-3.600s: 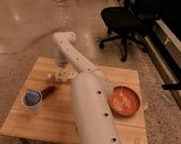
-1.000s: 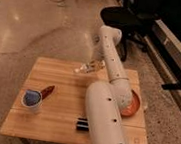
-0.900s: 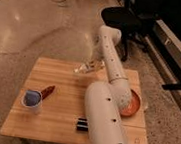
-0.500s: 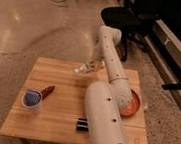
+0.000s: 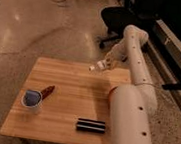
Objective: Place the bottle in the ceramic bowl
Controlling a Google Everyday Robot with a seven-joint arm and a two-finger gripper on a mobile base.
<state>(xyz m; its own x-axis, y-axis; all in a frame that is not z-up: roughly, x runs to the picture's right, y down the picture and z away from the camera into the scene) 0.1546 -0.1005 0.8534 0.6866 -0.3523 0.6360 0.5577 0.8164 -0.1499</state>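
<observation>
Camera view looks down on a wooden tabletop (image 5: 67, 83). The arm rises up the right side, bends at the elbow, and drops to the pincer (image 5: 103, 64) above the far edge. The pincer holds the bottle (image 5: 92, 67), a small whitish shape poking out of its tip toward the picture's left. The bottle's long axis looks closer to level than upright and it seems clear of the wood.

Only a sliver of the bowl's red rim shows, at the arm's left edge. The arm's thick white link covers the right part of the tabletop, and the rest of the bowl sits there, toward the camera and to the right of the pincer. So the carry runs that way, then down.

A white cup (image 5: 31, 100), a red item (image 5: 47, 91) and a black bar (image 5: 91, 125) lie well apart from the bottle. Around the tabletop are polished floor and a black office chair (image 5: 117, 17).
</observation>
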